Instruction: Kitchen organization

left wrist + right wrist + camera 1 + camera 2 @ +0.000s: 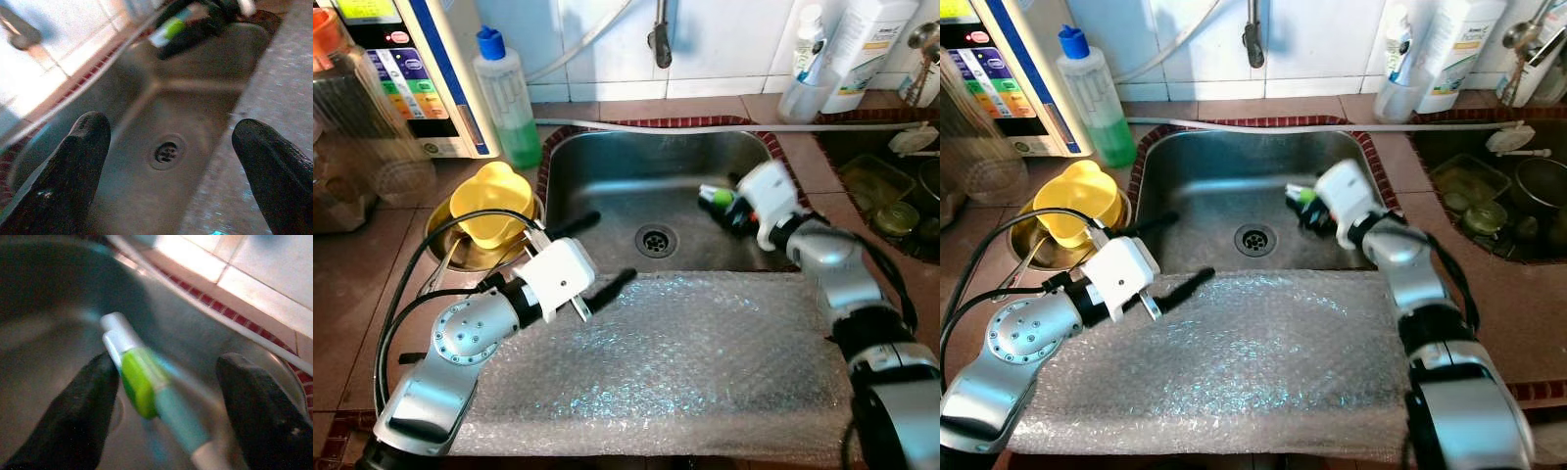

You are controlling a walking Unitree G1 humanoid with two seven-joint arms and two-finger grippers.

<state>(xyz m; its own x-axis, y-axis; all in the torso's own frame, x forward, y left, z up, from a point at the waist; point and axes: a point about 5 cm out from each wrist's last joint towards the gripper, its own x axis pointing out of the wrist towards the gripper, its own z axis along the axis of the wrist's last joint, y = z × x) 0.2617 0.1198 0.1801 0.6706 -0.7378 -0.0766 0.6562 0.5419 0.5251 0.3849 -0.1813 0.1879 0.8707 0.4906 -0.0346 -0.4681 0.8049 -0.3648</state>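
A slim white, green and teal tool [722, 197] hangs over the right side of the steel sink [607, 162]. My right gripper [717, 204] is down in the sink with its fingers open around that tool [146, 387]. The tool leans against one finger [83, 401] and stands clear of the other finger [259, 401]. My left gripper [612, 247] is open and holds nothing. It hovers over the sink's front left, by the edge of a bubble wrap sheet [685, 362], with the drain [166, 152] seen between its fingers.
A yellow cup [489, 201] sits in a steel bowl [440, 233] left of the sink. A green soap bottle [509, 98] and a white appliance [421, 69] stand behind it. The faucet [659, 39], a hose [705, 125], bottles [862, 49] and a second basin [891, 196] with jars line the back and right.
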